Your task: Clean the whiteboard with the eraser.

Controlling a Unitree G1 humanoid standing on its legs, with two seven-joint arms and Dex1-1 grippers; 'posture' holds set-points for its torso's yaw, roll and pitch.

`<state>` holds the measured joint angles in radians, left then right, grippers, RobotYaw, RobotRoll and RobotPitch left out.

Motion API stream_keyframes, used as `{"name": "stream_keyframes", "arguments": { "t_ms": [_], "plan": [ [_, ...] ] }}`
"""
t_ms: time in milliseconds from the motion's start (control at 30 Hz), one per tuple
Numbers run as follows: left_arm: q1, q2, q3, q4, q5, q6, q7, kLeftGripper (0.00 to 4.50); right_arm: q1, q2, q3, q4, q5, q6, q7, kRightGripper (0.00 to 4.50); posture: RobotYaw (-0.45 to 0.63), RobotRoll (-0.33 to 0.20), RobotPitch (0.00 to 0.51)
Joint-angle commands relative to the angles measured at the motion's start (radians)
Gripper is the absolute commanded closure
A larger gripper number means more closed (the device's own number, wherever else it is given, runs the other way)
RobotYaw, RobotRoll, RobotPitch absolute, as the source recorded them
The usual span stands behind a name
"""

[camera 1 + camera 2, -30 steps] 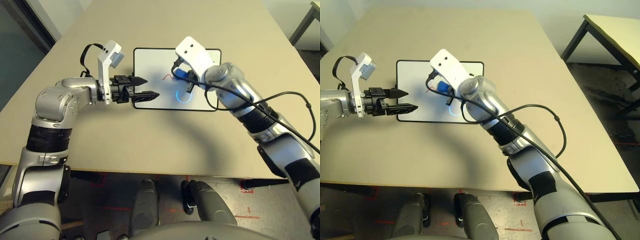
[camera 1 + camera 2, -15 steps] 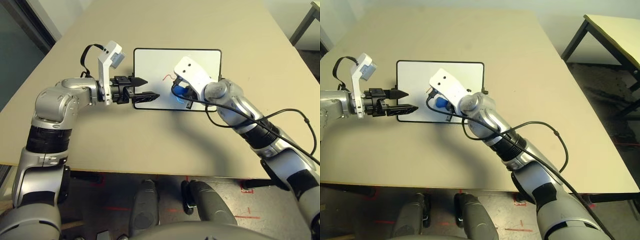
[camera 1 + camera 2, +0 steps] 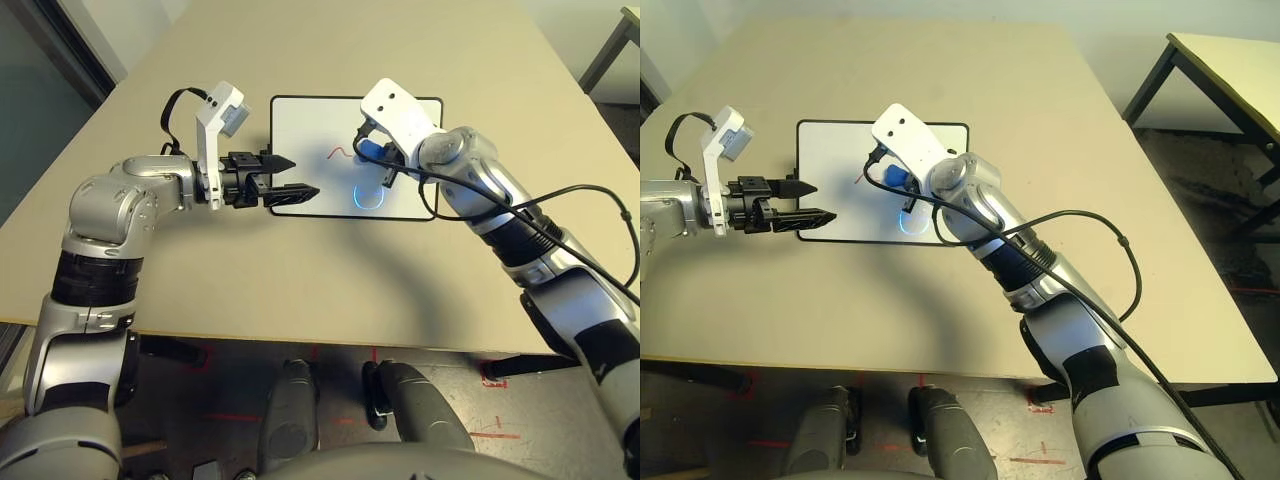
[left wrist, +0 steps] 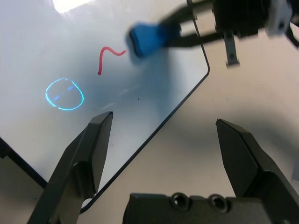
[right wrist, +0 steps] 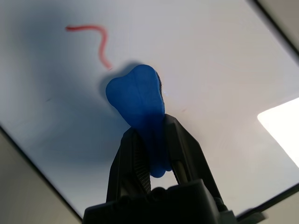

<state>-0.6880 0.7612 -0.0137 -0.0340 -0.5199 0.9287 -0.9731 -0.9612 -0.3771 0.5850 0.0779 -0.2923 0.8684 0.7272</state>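
Right gripper (image 5: 149, 140): fingers clamped on the eraser (image 5: 138, 105) at its narrow part, the wider blue end sticking out past the fingertips. The eraser is over the whiteboard (image 3: 320, 125), just beside the end of a red squiggle (image 3: 338, 153); the right wrist view shows a shadow directly under it, but whether it touches the surface cannot be told. A blue circle (image 3: 367, 196) of light is reflected nearer the board's near edge, apart from the eraser.

Left gripper (image 3: 292, 176): fingers spread well apart, nothing between them. It sits at the board's left near corner. In the left wrist view one finger (image 4: 86, 158) lies over the white surface and the other over the table (image 3: 300, 270), the black frame edge running between them. Contact with the board cannot be told.

The board lies flat on the table, long side across the robot.
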Motion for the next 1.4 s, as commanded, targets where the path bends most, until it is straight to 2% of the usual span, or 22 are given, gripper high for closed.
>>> {"name": "stream_keyframes", "arguments": {
  "t_ms": [33, 167, 433, 567, 667, 867, 1000, 1067, 1400],
  "plan": [
    [0.014, 0.006, 0.007, -0.009, -0.007, 0.008, 0.001, 0.0, 0.055, -0.013, 0.066, -0.056, -0.015, 0.04, 0.042, 3.88, 0.03, 0.0, 0.151],
    [0.012, 0.007, 0.007, -0.008, -0.007, 0.01, 0.002, 0.0, 0.047, -0.016, 0.074, -0.06, -0.022, 0.033, 0.056, 3.88, 0.03, 0.0, 0.153],
    [0.01, 0.004, 0.006, -0.01, -0.008, 0.014, 0.004, 0.0, -0.142, 0.046, -0.016, 0.182, -0.015, -0.072, -0.001, 3.88, 0.02, 0.0, 0.154],
    [0.013, 0.001, 0.008, -0.015, -0.011, 0.017, 0.008, 0.0, -0.196, 0.073, -0.051, 0.272, -0.012, -0.107, -0.027, 3.88, 0.03, 0.0, 0.155],
    [0.019, 0.001, 0.01, -0.02, -0.014, 0.02, 0.013, 0.0, -0.168, 0.075, -0.042, 0.254, -0.018, -0.104, -0.019, 3.88, 0.03, 0.0, 0.156],
    [0.024, 0.002, 0.012, -0.023, -0.022, 0.02, 0.022, 0.0, 0.008, 0.026, 0.073, 0.003, -0.046, -0.021, 0.08, 3.88, 0.03, 0.0, 0.158],
    [0.022, 0.003, 0.011, -0.02, -0.025, 0.019, 0.023, 0.0, 0.055, 0.002, 0.105, -0.074, -0.063, 0.006, 0.108, 3.88, 0.02, 0.0, 0.159],
    [0.02, 0.003, 0.009, -0.015, -0.025, 0.017, 0.021, 0.0, 0.051, -0.001, 0.105, -0.073, -0.066, 0.008, 0.111, 3.88, 0.02, 0.0, 0.159],
    [0.017, 0.003, 0.004, -0.002, -0.021, 0.006, 0.013, 0.0, -0.146, 0.039, -0.001, 0.192, -0.065, -0.098, 0.046, 3.88, 0.02, 0.0, 0.158]
  ]
}}
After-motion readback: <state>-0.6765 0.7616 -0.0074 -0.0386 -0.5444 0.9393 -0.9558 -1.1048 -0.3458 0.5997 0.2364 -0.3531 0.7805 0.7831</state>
